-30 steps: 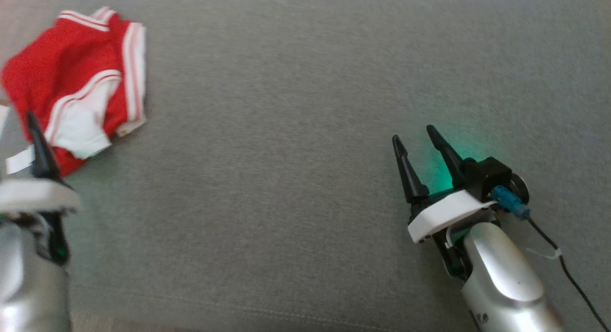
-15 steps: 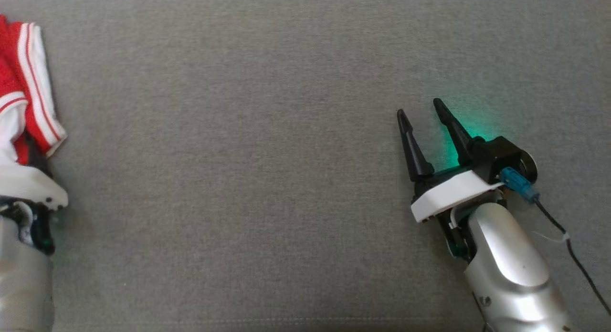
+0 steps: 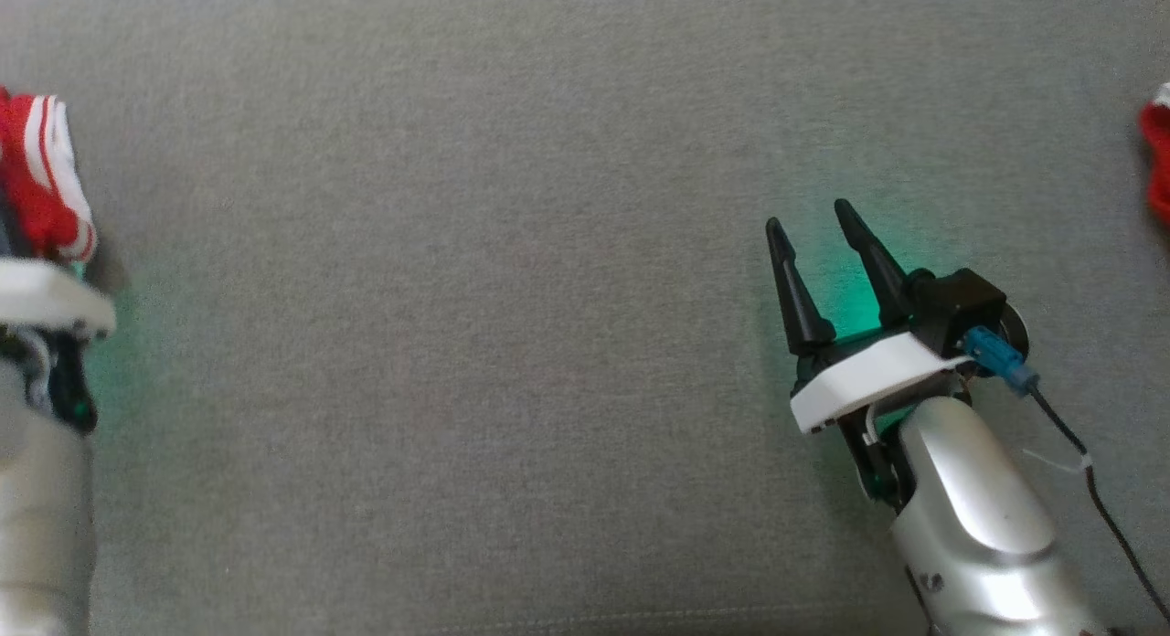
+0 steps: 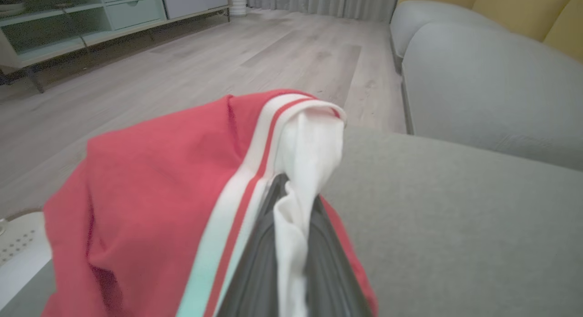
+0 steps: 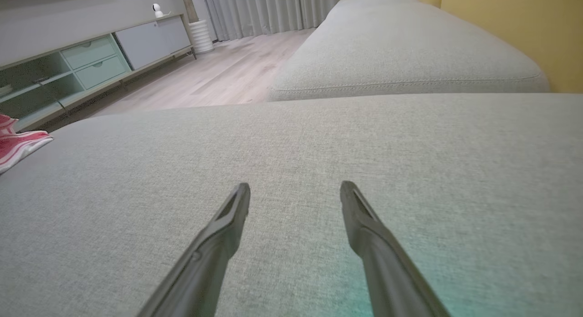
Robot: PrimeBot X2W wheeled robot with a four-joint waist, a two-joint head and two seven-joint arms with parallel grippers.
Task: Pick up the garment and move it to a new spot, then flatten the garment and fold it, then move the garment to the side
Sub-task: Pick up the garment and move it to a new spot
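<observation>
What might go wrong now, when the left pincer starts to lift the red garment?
The left pincer is shut on only a thin white fold of the garment; it may slip out in the lift. The garment sits bunched, seemingly near the cushion edge, so a drop could reach the floor.

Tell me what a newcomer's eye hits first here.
The red garment with white stripes stands out most: in the left wrist view a white fold of it is pinched in the shut left gripper. In the head view, the open right gripper hovers at lower right over the grey sofa cushion, with a green glow beneath it.
</observation>
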